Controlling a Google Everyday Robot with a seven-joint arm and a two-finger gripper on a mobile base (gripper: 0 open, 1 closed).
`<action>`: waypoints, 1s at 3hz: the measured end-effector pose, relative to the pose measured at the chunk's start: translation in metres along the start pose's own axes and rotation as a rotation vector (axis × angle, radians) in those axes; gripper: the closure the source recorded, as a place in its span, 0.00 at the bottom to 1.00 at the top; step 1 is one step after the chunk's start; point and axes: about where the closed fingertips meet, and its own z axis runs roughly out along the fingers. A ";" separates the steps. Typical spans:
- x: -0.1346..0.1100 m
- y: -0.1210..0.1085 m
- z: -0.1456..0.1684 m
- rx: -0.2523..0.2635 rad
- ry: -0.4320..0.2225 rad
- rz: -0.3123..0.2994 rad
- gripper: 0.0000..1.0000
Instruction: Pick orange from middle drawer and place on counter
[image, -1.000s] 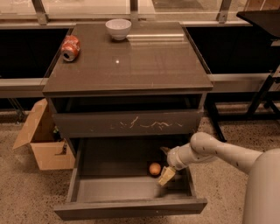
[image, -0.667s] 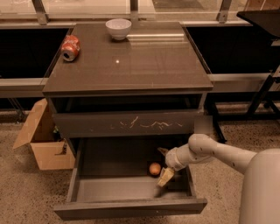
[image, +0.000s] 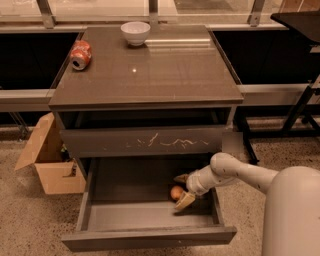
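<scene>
**Orange (image: 176, 192) sits between the spread fingers of the gripper (image: 183, 190)**

At the far left we see a cardboard box (image: 47, 160) on the floor. Next come a red can (image: 80, 54) and a white bowl (image: 135, 33) on the bench (image: 150, 75). Under the scratched drawer front (image: 150, 142), the middle drawer (image: 125, 215) stands open. The orange lies right of centre on its floor. The gripper reaches in from the right, one finger behind the fruit and one before it. We cannot tell whether they touch it.

You get soft overhead light, with glare streaking the far counter (image: 160, 82). The gripper (image: 181, 190) sits in the drawer's (image: 130, 182) shade, near right.
</scene>
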 end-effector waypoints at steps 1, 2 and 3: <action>0.004 -0.001 0.002 -0.010 -0.004 0.003 0.58; -0.009 0.003 -0.020 0.016 -0.064 -0.042 0.81; -0.031 0.014 -0.073 0.040 -0.225 -0.128 1.00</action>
